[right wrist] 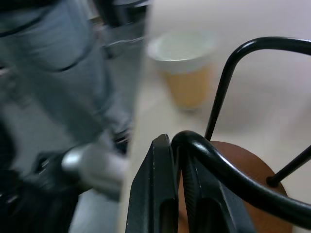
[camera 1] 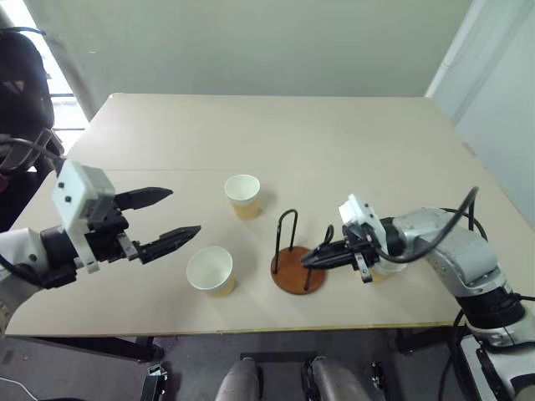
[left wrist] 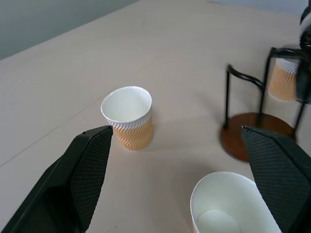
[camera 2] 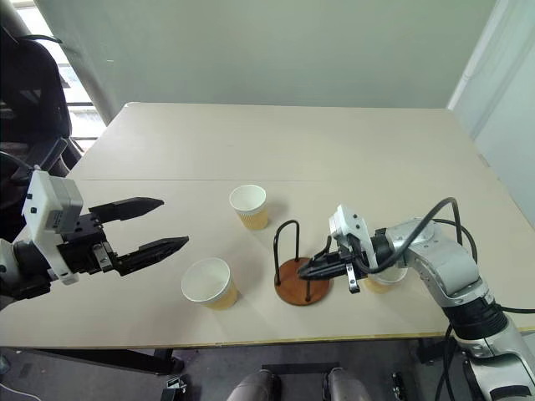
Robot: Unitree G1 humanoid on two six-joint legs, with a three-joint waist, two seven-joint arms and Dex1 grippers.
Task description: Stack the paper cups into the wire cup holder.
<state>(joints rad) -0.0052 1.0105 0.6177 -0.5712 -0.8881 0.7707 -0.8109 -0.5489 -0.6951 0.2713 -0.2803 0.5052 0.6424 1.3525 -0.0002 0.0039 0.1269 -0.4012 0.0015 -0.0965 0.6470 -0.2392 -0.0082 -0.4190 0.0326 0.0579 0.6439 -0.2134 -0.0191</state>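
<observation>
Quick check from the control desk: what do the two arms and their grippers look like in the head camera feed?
Each gripper, left gripper and right gripper, has two black tapered fingers; the pads are cross-hatched. A white boxy housing sits on each wrist. The right arm has silver-grey rounded shells and black joints, with a black cable looping over it.
</observation>
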